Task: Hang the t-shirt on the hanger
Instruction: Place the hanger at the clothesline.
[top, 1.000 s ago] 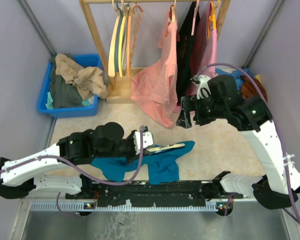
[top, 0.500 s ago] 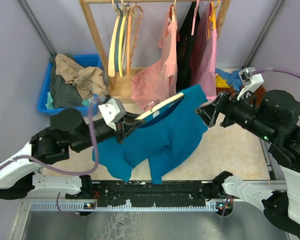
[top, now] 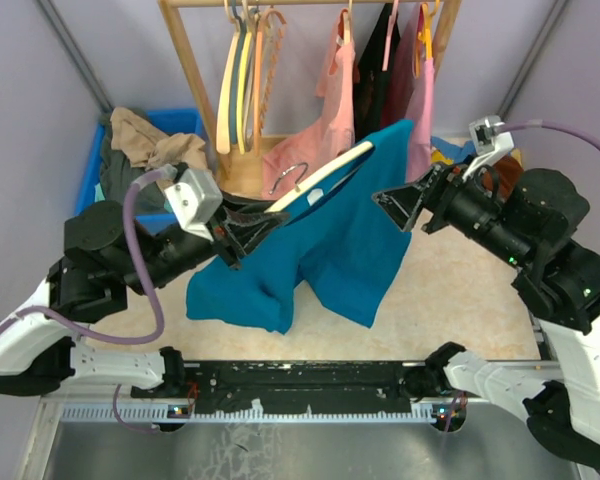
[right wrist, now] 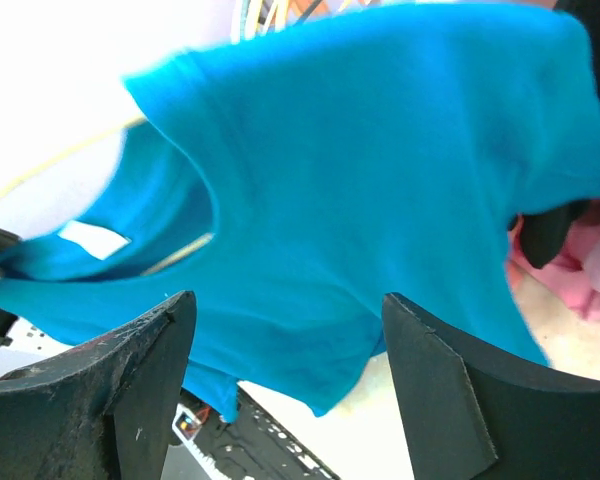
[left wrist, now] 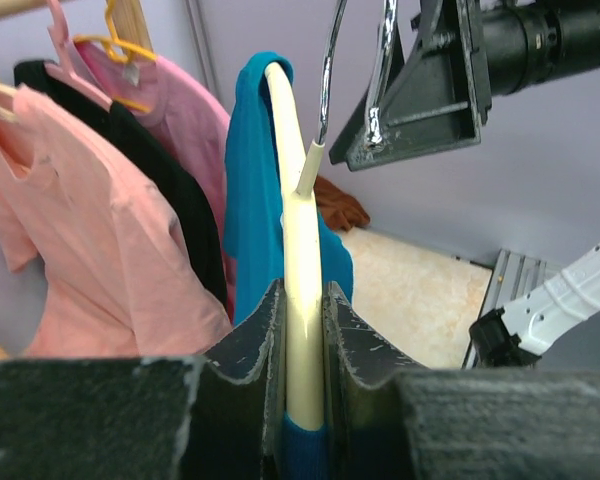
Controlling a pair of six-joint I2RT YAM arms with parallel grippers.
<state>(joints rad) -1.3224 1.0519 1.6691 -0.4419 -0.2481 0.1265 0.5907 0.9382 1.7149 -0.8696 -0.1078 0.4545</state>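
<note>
The teal t-shirt [top: 330, 240] hangs in the air, draped over the right end of the cream hanger [top: 325, 172]. Its left side sags toward the table. My left gripper [top: 242, 232] is shut on the hanger's left arm [left wrist: 302, 240], with teal cloth [left wrist: 250, 170] over the far end and the metal hook [left wrist: 330, 70] rising above. My right gripper [top: 402, 208] is open just right of the shirt's raised shoulder. In the right wrist view its fingers [right wrist: 150, 350] frame the shirt [right wrist: 380, 180], with nothing between them.
A wooden rack [top: 195, 80] at the back carries spare hangers [top: 242, 80], pink shirts [top: 325, 130] and a black garment [top: 375, 90]. A blue bin [top: 88, 190] of clothes sits at the back left. More clothes [top: 442, 155] lie at the back right behind the right arm.
The left gripper lifted the hanger and shirt off the table, up toward the rack. The right arm swung out right, then came in toward the shirt's raised shoulder.
</note>
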